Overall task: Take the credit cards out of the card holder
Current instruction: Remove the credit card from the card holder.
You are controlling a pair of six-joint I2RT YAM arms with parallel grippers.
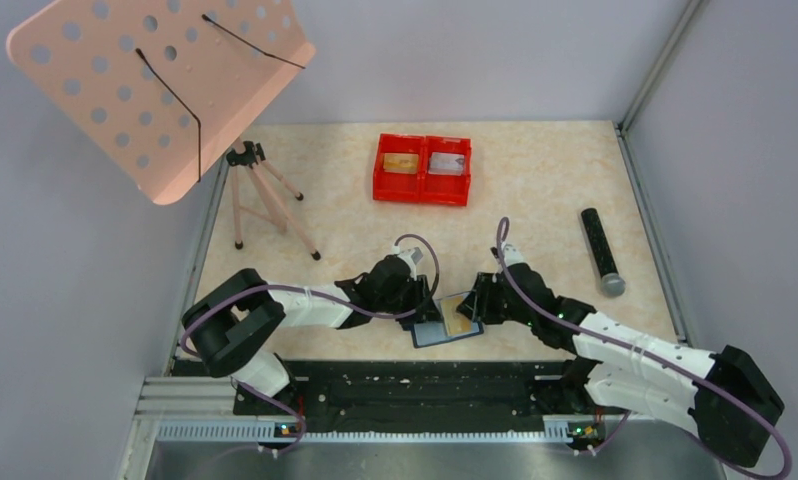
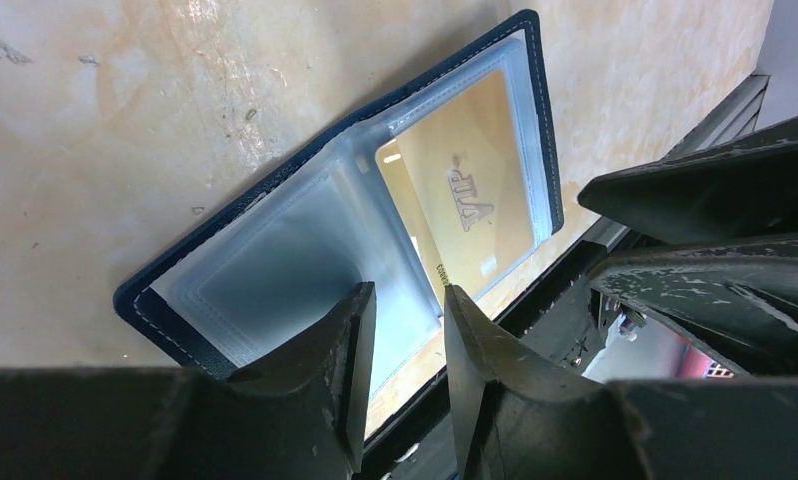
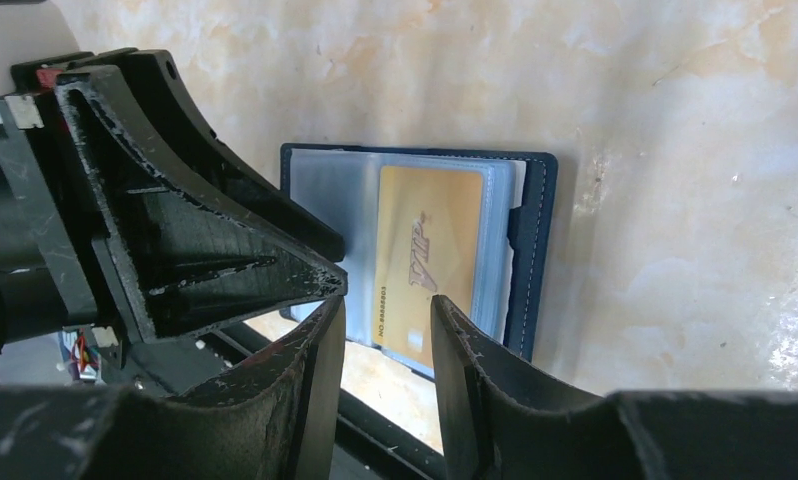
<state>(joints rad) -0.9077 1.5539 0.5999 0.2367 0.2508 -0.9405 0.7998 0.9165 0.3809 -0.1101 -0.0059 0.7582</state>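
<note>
An open navy card holder lies at the near edge of the table, a gold credit card in its clear pocket, the left gripper part-spread over its empty half, apparently steadying it, and the right gripper part-spread astride the card's end, pinching nothing.

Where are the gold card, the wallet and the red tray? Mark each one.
gold card (image 2: 465, 190), left wrist view, on its printed face.
wallet (image 2: 275, 275), left wrist view, on its empty clear pocket.
red tray (image 1: 420, 197), top external view, on its near wall.
</note>
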